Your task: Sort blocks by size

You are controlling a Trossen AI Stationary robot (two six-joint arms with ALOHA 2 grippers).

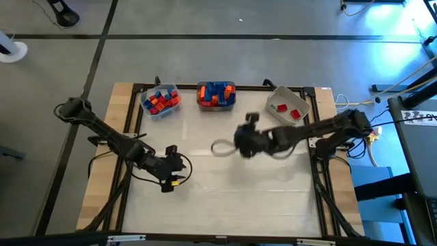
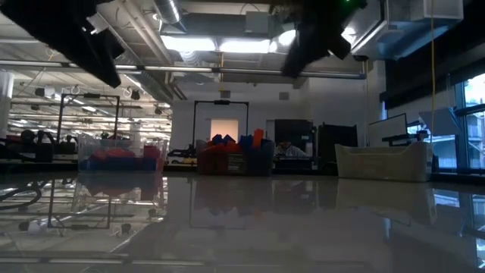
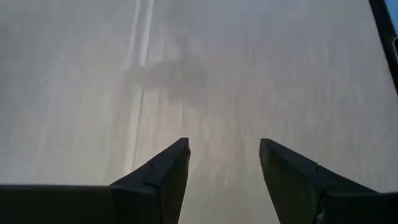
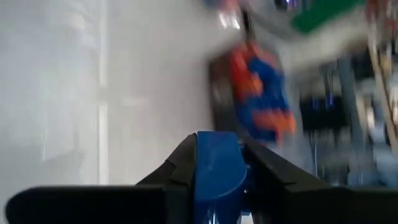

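One blue block; no legible writing

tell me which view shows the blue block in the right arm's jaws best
The right wrist view: the blue block fills the gap between the jaws. The high view shows only the blurred right gripper; the low and left wrist views miss the block.

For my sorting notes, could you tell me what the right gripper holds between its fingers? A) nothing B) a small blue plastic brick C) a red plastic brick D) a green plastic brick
B: in the right wrist view the right gripper is shut on a small blue plastic brick wedged between its dark fingers.
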